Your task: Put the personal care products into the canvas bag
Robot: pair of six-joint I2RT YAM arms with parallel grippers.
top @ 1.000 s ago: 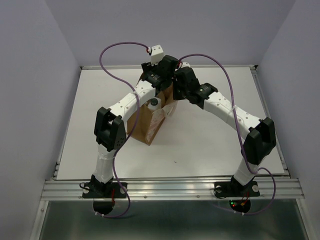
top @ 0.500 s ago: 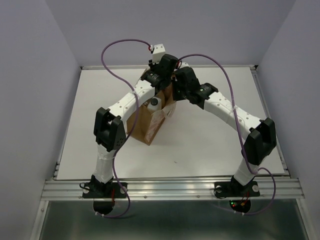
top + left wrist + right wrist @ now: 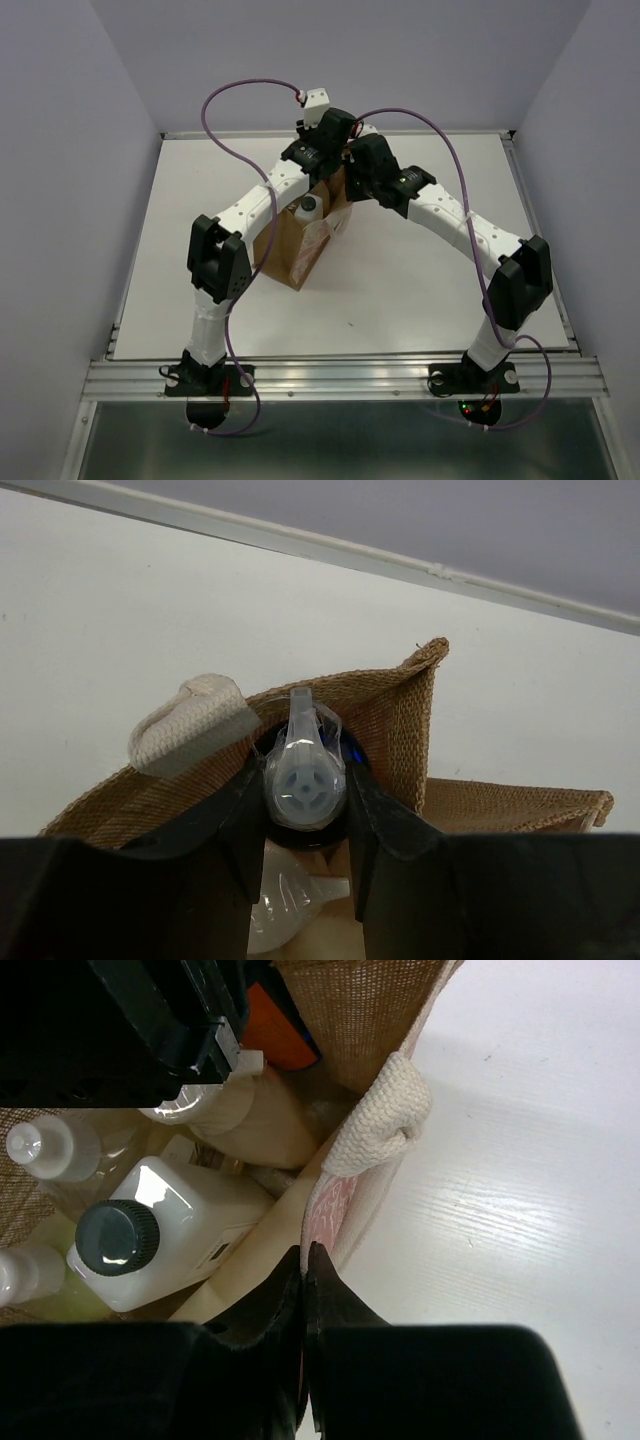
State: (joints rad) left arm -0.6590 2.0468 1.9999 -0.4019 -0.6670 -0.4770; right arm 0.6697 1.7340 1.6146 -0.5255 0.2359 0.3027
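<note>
The left end effector (image 3: 305, 790) grips the dark bottle (image 3: 245, 1115) at the mouth of the canvas bag (image 3: 395, 715). The right end effector (image 3: 305, 1260) pinches the bag's rim. A slipped rim could close the opening.

A white table (image 3: 420, 290) stands enclosed by pale lavender walls (image 3: 60, 150). A ribbed metal rail (image 3: 340, 378) lines the table's near edge.

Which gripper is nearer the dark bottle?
Left. The left gripper clamps the dark bottle by its cap at the mouth of the canvas bag; the right gripper pinches that bag's rim, apart from the bottle.
</note>
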